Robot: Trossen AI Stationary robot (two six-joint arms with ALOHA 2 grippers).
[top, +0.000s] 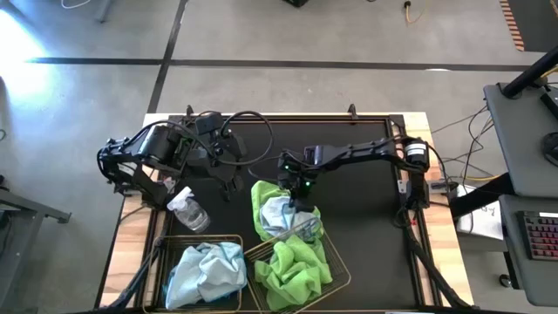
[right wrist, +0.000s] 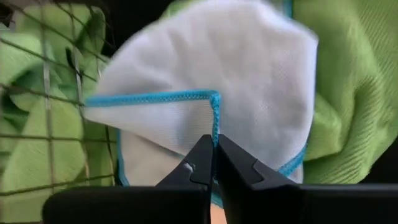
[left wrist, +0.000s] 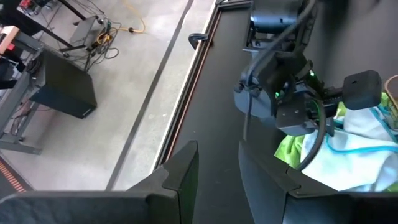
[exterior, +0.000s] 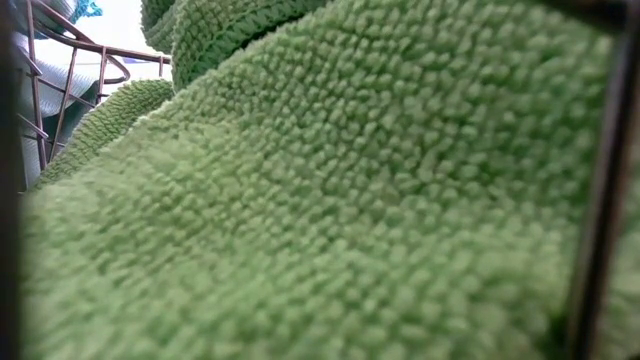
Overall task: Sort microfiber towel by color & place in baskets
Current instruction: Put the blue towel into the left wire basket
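A pale blue towel [top: 277, 210] with a blue stitched hem lies crumpled on a lime green towel [top: 260, 201] in the middle of the black mat [top: 362, 214]. My right gripper [right wrist: 215, 163] is shut on the pale blue one. The left basket [top: 202, 237] at the near edge holds pale blue towels [top: 207, 270]. The right basket [top: 341, 262] holds green ones [top: 295, 266]. My left gripper [left wrist: 219, 177] hangs open and raised at the left, with nothing between its fingers. A green towel [exterior: 330, 200] fills the low view. My right gripper pinches the pale blue towel at its blue stitched hem [right wrist: 216, 127], just below a corner of that hem, between its two fingertips. The fingers slant down from the table's far right. The towel rests on the green towel; one layer or several, I cannot tell.
A small clear spray bottle [top: 188, 212] lies on the mat left of the towels, just beyond the left basket. The right basket sits askew, its far corner touching the green towel. Bare mat lies to the right and far side.
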